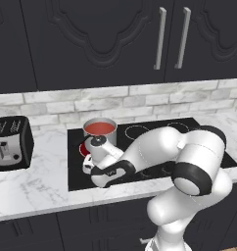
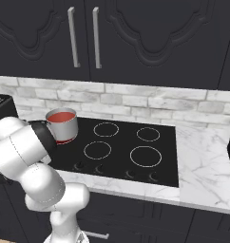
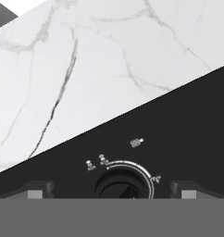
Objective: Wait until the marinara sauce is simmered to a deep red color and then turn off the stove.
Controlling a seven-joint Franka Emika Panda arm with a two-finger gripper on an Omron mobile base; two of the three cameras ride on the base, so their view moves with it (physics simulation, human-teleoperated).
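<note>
Marble counter (image 1: 37,188): white, grey-veined, running the full width. Directly behind it, backsplash (image 1: 57,105) of pale marbled brick. Above the backsplash, dark upper cabinets (image 1: 91,39) with carved panels and two vertical steel handles (image 1: 161,38). Below the counter, dark base cabinets (image 1: 47,230). At the counter's left end, black-and-silver toaster (image 1: 10,143).

Even, soft rendered light throughout; faint shadows; no glare; the hand view is slightly blurred up close.
</note>
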